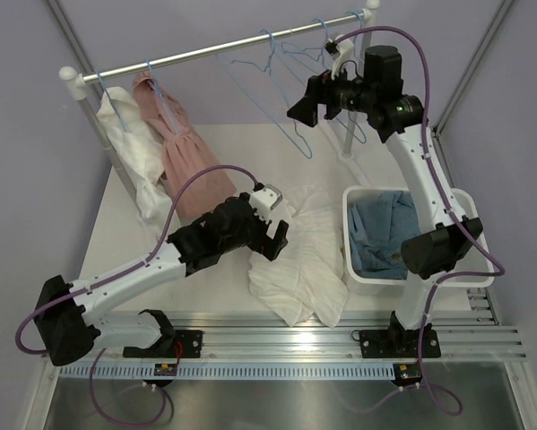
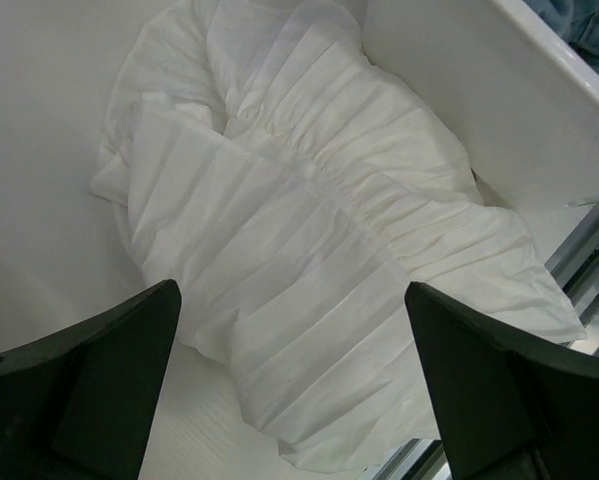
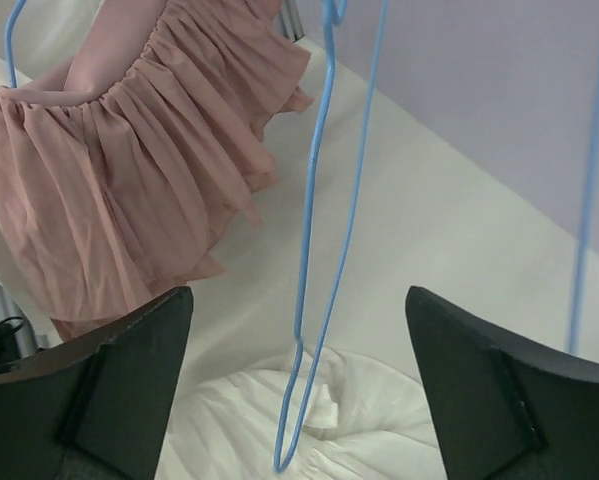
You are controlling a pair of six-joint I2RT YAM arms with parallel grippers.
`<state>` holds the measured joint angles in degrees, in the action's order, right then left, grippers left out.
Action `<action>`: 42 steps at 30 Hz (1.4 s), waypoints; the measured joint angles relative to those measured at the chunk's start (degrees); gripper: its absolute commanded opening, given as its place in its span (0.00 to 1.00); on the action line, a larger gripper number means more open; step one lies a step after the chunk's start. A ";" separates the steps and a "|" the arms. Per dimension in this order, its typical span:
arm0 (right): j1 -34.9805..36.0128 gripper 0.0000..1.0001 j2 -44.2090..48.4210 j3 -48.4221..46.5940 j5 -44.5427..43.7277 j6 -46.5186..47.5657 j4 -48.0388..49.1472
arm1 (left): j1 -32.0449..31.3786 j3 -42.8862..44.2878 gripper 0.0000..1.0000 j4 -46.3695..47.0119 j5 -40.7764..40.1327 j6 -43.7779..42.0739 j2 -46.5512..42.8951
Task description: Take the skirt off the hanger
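A white pleated skirt [image 1: 304, 260] lies crumpled on the table, off any hanger; it also shows in the left wrist view [image 2: 299, 250] and the right wrist view [image 3: 309, 430]. My left gripper [image 1: 277, 237] hovers just above it, open and empty [image 2: 291, 290]. My right gripper [image 1: 299, 109] is up near the rail, open and empty [image 3: 299, 292]. An empty blue wire hanger [image 3: 314, 250] dangles between its fingers, touching neither. Empty blue hangers [image 1: 290, 90] hang on the rail [image 1: 214, 52]. A pink pleated garment [image 1: 183, 152] hangs on a hanger at the rail's left [image 3: 129, 180].
A white garment [image 1: 134, 152] hangs at the rail's far left. A white basket [image 1: 347, 233] at the right holds blue denim [image 1: 380, 233]; its wall [image 2: 479, 110] is right beside the skirt. A metal track [image 1: 340, 327] runs along the table's near edge.
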<state>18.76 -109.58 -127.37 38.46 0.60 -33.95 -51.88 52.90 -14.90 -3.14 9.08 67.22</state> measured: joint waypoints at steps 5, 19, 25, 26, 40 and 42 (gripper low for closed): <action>-4.48 0.99 8.55 2.36 -0.63 7.76 -3.08 | -0.07 1.03 0.99 -0.11 -0.28 0.04 4.92; -9.94 0.99 29.38 22.86 13.40 30.62 -17.94 | -0.13 7.61 0.74 -1.31 2.82 3.06 27.21; -9.94 1.00 30.29 28.79 21.99 45.00 -31.69 | -0.13 4.55 0.26 0.46 5.97 3.74 30.49; -9.94 1.00 30.49 29.20 22.53 46.38 -33.07 | -0.13 3.96 0.14 1.03 6.21 3.67 30.45; -9.38 0.99 33.27 34.36 26.47 74.38 -42.45 | -0.13 3.80 0.00 -4.52 10.21 -1.20 1.84; -8.17 0.99 33.27 35.58 26.51 75.10 -42.42 | -0.13 7.37 0.00 -5.66 11.26 -1.64 -0.96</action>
<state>10.59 -76.31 -91.79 64.97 75.70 -76.38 -52.01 60.27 -20.56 8.12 7.44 66.26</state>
